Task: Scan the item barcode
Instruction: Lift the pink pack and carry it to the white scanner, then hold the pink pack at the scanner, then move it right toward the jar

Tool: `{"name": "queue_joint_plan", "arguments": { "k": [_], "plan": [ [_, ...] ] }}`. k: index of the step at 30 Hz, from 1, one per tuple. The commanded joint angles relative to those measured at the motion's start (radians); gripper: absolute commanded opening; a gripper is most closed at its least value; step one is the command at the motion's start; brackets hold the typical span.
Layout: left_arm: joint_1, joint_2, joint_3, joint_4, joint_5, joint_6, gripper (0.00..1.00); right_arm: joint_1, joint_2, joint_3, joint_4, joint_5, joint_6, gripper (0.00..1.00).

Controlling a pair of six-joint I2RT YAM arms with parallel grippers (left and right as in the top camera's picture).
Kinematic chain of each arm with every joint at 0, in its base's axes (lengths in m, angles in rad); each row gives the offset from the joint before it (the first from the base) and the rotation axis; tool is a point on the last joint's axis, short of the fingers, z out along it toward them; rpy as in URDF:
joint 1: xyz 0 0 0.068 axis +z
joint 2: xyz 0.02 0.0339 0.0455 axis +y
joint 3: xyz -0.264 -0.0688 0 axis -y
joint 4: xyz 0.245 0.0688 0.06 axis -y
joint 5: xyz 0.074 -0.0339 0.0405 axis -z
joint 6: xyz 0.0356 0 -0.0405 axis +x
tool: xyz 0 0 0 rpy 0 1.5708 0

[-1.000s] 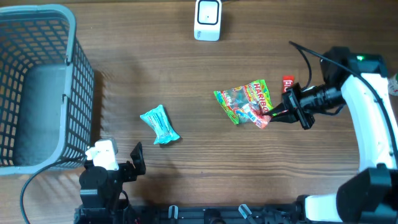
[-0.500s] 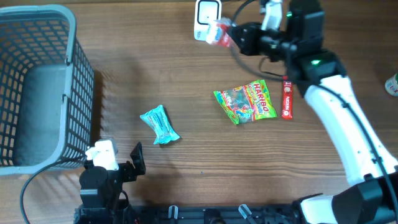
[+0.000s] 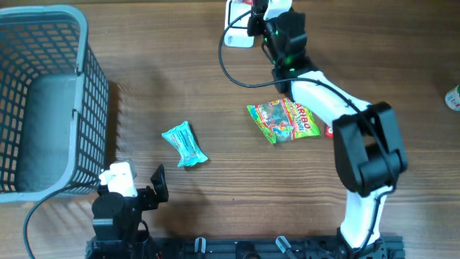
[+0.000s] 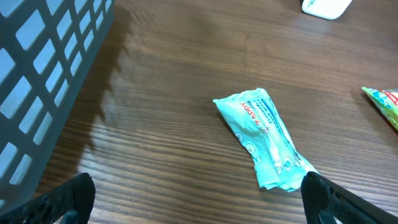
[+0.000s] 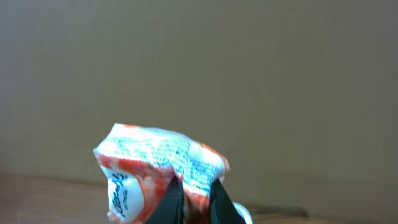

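Your right gripper (image 5: 194, 190) is pinched narrow on a crumpled red-and-white packet (image 5: 158, 168), held up over the right side of the white scanner (image 3: 236, 34) (from overhead the arm hides the packet itself). Your left gripper (image 4: 199, 206) stands wide with nothing in it, well apart from the scanner on its near left, a teal packet (image 4: 264, 146) lying between the two. A Haribo bag (image 3: 284, 119) lies flat, nearer you than the scanner and slightly right of it.
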Motion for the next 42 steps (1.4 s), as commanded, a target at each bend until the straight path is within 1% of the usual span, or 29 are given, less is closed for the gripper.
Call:
{"name": "queue_joint_plan", "arguments": {
  "k": [1, 5, 9, 13, 15, 21, 29, 31, 33, 34, 35, 37, 38, 40, 42],
  "plan": [
    [-0.005, -0.005, -0.005, 0.003, -0.013, 0.023, 1.0, 0.008, 0.068, 0.014, 0.103, 0.013, 0.021, 0.05],
    [-0.005, -0.005, -0.005, 0.003, -0.013, 0.023, 1.0, 0.008, 0.166, 0.049, 0.15, 0.013, 0.035, 0.05],
    [-0.005, -0.005, -0.005, 0.003, -0.013, 0.023, 1.0, 0.011, 0.262, 0.155, 0.142, 0.013, 0.056, 0.05],
    [-0.005, -0.005, -0.005, 0.003, -0.013, 0.023, 1.0, 0.011, 0.34, 0.275, 0.05, 0.013, 0.058, 0.05],
    [-0.005, -0.005, -0.005, 0.003, -0.013, 0.023, 1.0, 0.011, 0.36, 0.293, 0.035, 0.014, 0.058, 0.05],
    [-0.005, -0.005, -0.005, 0.003, -0.013, 0.023, 1.0, 0.009, 0.388, 0.293, -0.043, 0.059, 0.05, 0.05],
    [-0.005, -0.005, -0.005, 0.003, -0.013, 0.023, 1.0, 0.007, 0.394, 0.293, -0.068, 0.059, 0.049, 0.05],
    [-0.005, -0.005, -0.005, 0.003, -0.012, 0.023, 1.0, 0.007, 0.391, 0.293, -0.043, 0.058, 0.022, 0.05],
    [-0.005, -0.005, -0.005, 0.003, -0.013, 0.023, 1.0, 0.006, 0.357, 0.293, -0.058, 0.042, 0.026, 0.04],
    [-0.005, -0.005, -0.005, 0.003, -0.013, 0.023, 1.0, 0.005, 0.333, 0.293, -0.079, 0.016, 0.026, 0.04],
    [-0.005, -0.005, -0.005, 0.003, -0.012, 0.023, 1.0, -0.005, 0.251, 0.293, -0.149, -0.026, 0.026, 0.04],
    [-0.005, -0.005, -0.005, 0.003, -0.013, 0.023, 1.0, -0.02, 0.164, 0.293, -0.258, -0.016, 0.019, 0.04],
    [-0.005, -0.005, -0.005, 0.003, -0.012, 0.023, 1.0, -0.04, 0.089, 0.293, -0.373, 0.022, 0.009, 0.04],
    [-0.005, -0.005, -0.005, 0.003, -0.013, 0.023, 1.0, -0.075, 0.003, 0.293, -0.516, 0.122, -0.02, 0.04],
    [-0.005, -0.005, -0.005, 0.003, -0.013, 0.023, 1.0, -0.132, -0.072, 0.293, -0.697, 0.296, -0.066, 0.04]
  ]
}}
